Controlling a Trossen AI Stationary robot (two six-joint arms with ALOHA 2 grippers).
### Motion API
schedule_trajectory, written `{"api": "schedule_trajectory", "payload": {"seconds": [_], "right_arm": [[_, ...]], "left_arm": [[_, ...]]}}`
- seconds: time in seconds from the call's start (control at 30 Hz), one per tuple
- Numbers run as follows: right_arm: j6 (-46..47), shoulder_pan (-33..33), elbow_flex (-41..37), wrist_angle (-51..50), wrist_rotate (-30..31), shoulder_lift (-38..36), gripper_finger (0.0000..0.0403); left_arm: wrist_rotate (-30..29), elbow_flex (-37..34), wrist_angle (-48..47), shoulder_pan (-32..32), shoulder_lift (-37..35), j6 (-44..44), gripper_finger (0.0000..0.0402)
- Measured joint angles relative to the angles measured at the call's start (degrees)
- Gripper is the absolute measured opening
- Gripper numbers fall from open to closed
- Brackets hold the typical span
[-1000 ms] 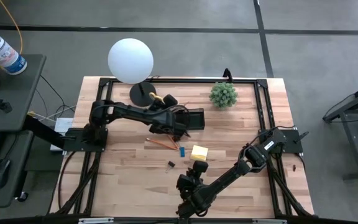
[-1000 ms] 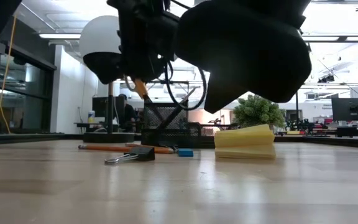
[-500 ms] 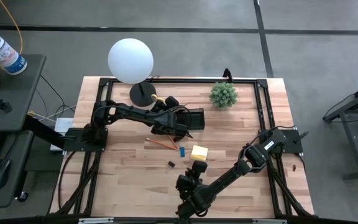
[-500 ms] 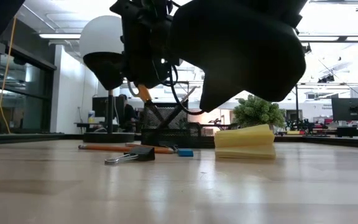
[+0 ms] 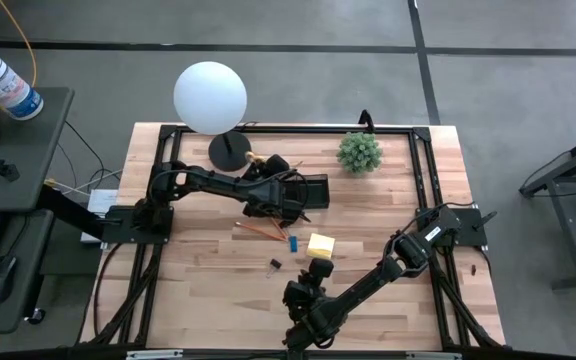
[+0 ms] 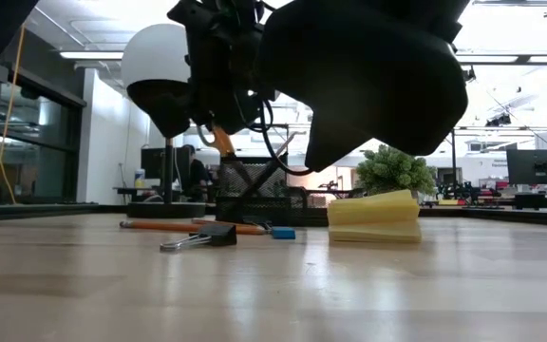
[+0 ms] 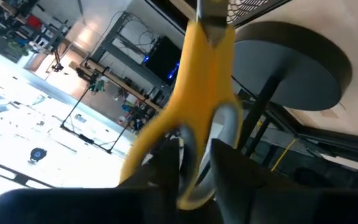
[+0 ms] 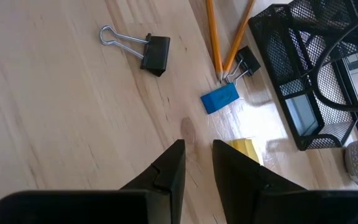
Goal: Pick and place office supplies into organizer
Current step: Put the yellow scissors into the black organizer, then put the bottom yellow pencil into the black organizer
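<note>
1. The yellow-handled scissors (image 7: 194, 106) hang from the left gripper (image 5: 290, 197) above the organizer (image 5: 308, 191); in the left wrist view their long axis runs straight away from the camera, handles toward the fingers (image 7: 166, 163) and the blade end toward the mesh.
2. The fingers sit in and beside one handle loop, with a small gap between them; I cannot tell whether they grip the scissors or have let go.
3. The organizer, a black mesh box, stands in the far middle of the counter (image 5: 198, 270), between the globe lamp (image 5: 210, 97) and the green plant (image 5: 359, 152).
4. Two orange pencils (image 8: 227, 34) lie on the wood just in front of the organizer, their points meeting in a narrow V beside a black clip (image 8: 246, 62).
5. The blue eraser (image 8: 219, 98) lies just beside the pencil tips, and the yellow sticky-note pad (image 5: 320, 245) lies near it, toward the right arm.
6. A second binder clip (image 8: 143, 47) lies apart, on open wood nearer the front edge.
7. The right gripper (image 8: 196, 163) hovers low over bare wood near the front edge, fingers slightly apart and holding nothing.
8. Bare wood stretches left of the pencils and along the front.
</note>
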Motion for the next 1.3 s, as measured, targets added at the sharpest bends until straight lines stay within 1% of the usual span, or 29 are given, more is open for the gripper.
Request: {"api": "schedule_trajectory", "payload": {"seconds": [0.17,0.3,0.4,0.6,0.87,0.97,1.03,1.2,1.23,1.3], "right_arm": [[0.0,0.0,0.0,0.0,0.0,0.0,0.0078],[0.0,0.0,0.0,0.0,-0.1,0.0,0.0078],[-0.1,0.0,0.0,0.0,-0.2,0.0,0.0078],[-0.1,0.0,0.0,0.0,-0.3,0.0,0.0078],[0.0,0.0,0.0,0.0,-1.2,0.0,0.0078],[0.0,0.0,0.0,0.0,-1.4,0.0,0.0078],[0.0,0.0,0.0,0.0,-1.6,0.0,0.0078],[0.0,0.0,0.0,0.0,-1.9,0.0,0.0078],[0.1,0.0,0.0,0.0,-2.0,0.0,0.0078],[0.1,0.0,0.0,0.0,-2.2,0.0,0.0078]], "left_arm": [[-2.8,0.0,-0.2,-1.0,0.0,-0.1,0.013],[-3.1,0.0,-0.9,-2.1,0.0,0.0,0.015],[-3.4,0.0,-1.0,-3.1,0.0,-0.5,0.0155],[-7.7,0.0,-1.0,-4.6,0.0,-1.5,0.0156],[-8.4,0.0,-3.0,-4.8,-0.3,-4.6,0.0156],[-9.7,0.2,-4.5,-5.4,-1.1,-7.1,0.0156],[-9.2,1.1,-4.5,-6.2,-1.8,-8.8,0.0156],[-3.8,6.2,-4.5,-8.9,-3.6,-14.3,0.0156],[-2.3,7.7,-4.4,-9.6,-3.8,-16.2,0.0156],[2.9,10.4,-4.5,-11.1,-4.9,-20.7,0.0156]]}}
